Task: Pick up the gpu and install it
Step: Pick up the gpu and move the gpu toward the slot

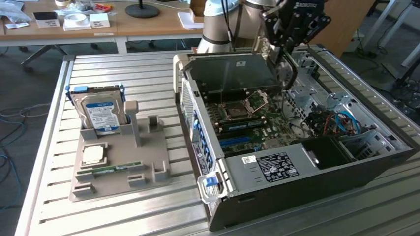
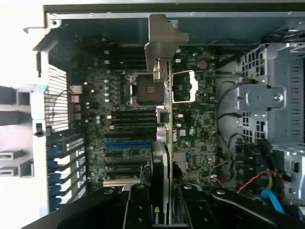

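My gripper (image 1: 284, 45) hangs over the open computer case (image 1: 367, 169), shut on the gpu (image 1: 286, 69). In the exterior view the card hangs down edge-on, its lower end high above the motherboard (image 1: 253, 120). The wrist view shows my black fingers (image 2: 140, 207) clamping the gpu (image 2: 163, 157) from both sides. The card is seen edge-on, and its silver end bracket (image 2: 162, 43) points to the case's rear wall. It hovers above the board (image 2: 114, 109), beside the blue slots (image 2: 125, 144) and the CPU socket (image 2: 143, 88).
A grey fixture (image 1: 118, 167) on the slatted table (image 1: 118, 64) holds an upright hard drive (image 1: 102, 114), a CPU (image 1: 94, 154) and a RAM stick (image 1: 108, 170). Inside the case are a drive cage (image 2: 271, 95) and red and blue cables (image 1: 338, 123). A wooden desk (image 1: 98, 24) stands behind.
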